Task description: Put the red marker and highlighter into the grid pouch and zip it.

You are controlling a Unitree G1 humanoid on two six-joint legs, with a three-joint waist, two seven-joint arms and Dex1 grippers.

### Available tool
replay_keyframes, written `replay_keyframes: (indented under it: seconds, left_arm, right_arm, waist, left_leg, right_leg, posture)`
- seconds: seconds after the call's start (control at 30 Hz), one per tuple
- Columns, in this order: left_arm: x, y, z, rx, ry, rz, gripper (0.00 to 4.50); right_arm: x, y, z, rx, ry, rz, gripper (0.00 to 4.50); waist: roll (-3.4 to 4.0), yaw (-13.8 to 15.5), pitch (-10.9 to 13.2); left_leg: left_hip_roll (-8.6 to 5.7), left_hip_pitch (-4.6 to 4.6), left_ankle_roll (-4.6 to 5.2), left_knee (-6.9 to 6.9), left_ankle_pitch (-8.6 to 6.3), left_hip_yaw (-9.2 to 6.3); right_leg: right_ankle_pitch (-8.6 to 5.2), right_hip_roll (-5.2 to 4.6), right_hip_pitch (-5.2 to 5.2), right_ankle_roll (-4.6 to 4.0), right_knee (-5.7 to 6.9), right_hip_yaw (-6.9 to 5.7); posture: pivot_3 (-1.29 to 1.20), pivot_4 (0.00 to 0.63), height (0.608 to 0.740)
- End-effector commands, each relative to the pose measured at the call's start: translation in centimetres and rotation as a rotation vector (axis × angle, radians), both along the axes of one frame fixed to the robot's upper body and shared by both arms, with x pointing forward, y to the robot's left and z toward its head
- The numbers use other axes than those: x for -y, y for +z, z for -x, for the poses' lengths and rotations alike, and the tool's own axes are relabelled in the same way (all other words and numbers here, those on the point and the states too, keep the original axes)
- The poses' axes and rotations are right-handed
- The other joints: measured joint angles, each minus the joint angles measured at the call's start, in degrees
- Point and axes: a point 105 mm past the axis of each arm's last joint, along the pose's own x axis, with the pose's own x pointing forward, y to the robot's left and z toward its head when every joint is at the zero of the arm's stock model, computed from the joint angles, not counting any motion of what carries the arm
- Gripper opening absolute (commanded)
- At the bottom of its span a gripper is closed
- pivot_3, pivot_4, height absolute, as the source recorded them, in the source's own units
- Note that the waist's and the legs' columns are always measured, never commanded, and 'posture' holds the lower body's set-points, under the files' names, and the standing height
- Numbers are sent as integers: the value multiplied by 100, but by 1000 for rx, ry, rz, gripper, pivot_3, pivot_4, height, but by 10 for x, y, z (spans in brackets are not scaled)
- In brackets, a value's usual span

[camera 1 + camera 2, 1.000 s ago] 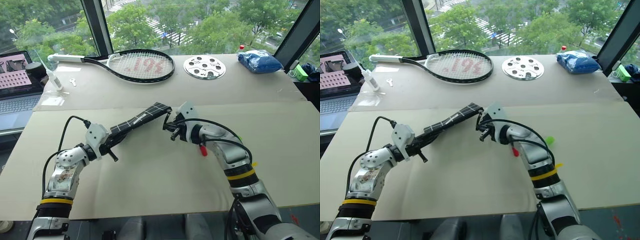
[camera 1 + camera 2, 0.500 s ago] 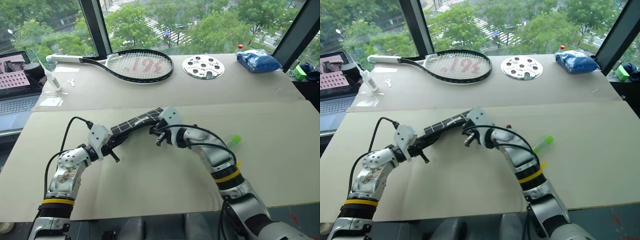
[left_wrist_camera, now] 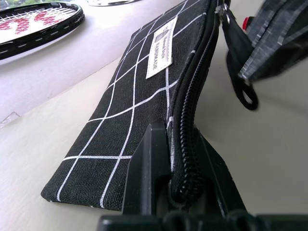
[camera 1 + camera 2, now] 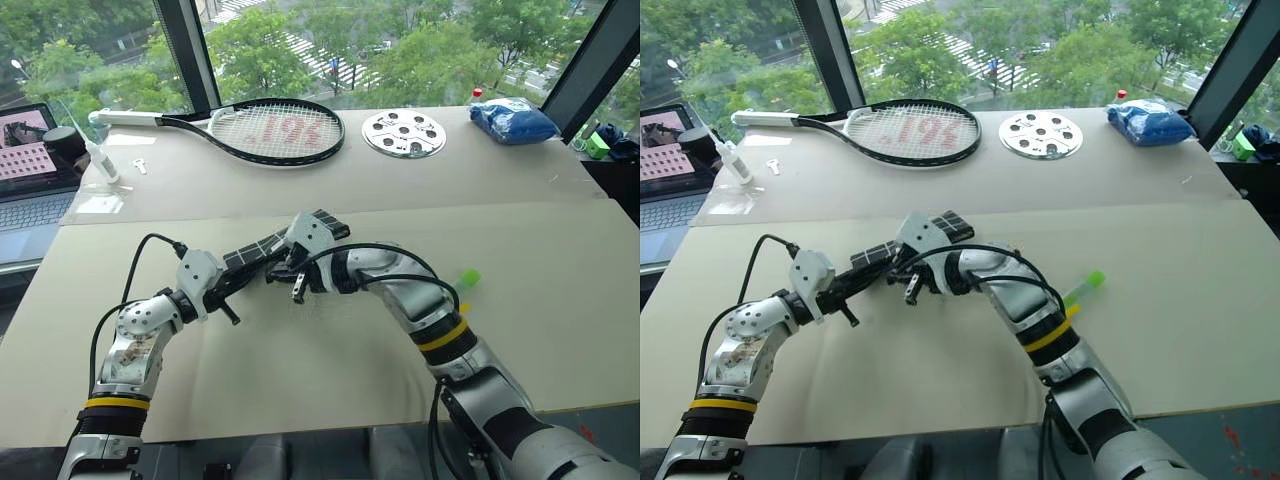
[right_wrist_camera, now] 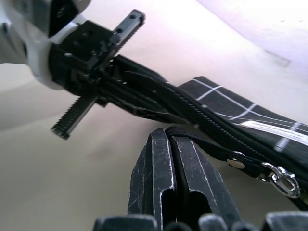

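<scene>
Black grid pouch (image 4: 262, 249) is clamped above the desk (image 4: 300, 350) in my shut left pincer (image 4: 226, 287); my right pincer (image 5: 169, 144), shut on its strap (image 5: 211, 149), should pull straight along the zipper.

A wide beige table (image 4: 300, 370) carries a black-framed tennis racket with a white grip (image 4: 262, 128) near its far edge, left of a round perforated silver disc (image 4: 404, 132). A blue crumpled bag (image 4: 514, 120) sits toward the far right corner. A light-green highlighter (image 4: 1083, 288) lies toward the right edge, and an open laptop (image 4: 28, 170) sits at the far left corner.
</scene>
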Motion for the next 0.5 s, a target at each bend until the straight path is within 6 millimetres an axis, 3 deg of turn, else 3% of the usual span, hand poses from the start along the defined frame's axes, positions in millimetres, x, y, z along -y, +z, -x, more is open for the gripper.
replay_keyframes:
  seconds: [0.03, 0.13, 0.23, 0.33, 0.43, 0.5]
  left_arm:
    - [6, 11, -1, 42, -26, 5, 0]
    - [7, 11, 0, 41, -30, 4, 0]
    - [8, 12, 1, 43, -36, 8, 0]
    - [10, 15, 6, 46, -56, 30, 0]
    - [15, 18, 13, 45, -92, 52, 0]
    - [17, 19, 16, 40, -105, 60, 0]
  right_arm:
    - [-16, 11, 1, -27, 20, -54, 107]
    - [-20, 13, 2, -43, 29, -68, 107]
    - [-1, 16, -8, -32, -29, -79, 875]
    - [39, 27, -23, -46, -167, -106, 1878]
    - [83, 42, -19, -117, -260, -159, 2870]
    - [105, 52, -8, -159, -287, -204, 2870]
  waist:
    - [0, -2, 0]
    - [0, -3, 0]
    - [0, 4, 0]
    - [0, 42, 0]
    - [0, 85, 0]
    - [-1, 107, 0]
  left_leg:
    - [0, 0, 0, 0, 0, 0]
    - [0, 0, -1, 0, 0, 0]
    - [0, 0, -1, 0, 0, 0]
    - [-2, -3, -1, 3, 0, 0]
    - [-6, -9, 0, 5, 0, 0]
    - [-5, -10, 3, 4, -2, 0]
  right_leg:
    - [0, 0, -2, 0, 5, 0]
    - [0, -1, -10, 0, 16, 0]
    - [0, -1, -10, 0, 17, 0]
    - [0, -4, -9, 0, 18, -1]
    - [0, -10, -10, 0, 16, -2]
    - [0, -9, -12, 0, 15, -3]
  posture:
    - [0, 150, 740]
    - [0, 150, 740]
    - [0, 150, 740]
    - [0, 150, 740]
    - [0, 150, 740]
    - [0, 150, 740]
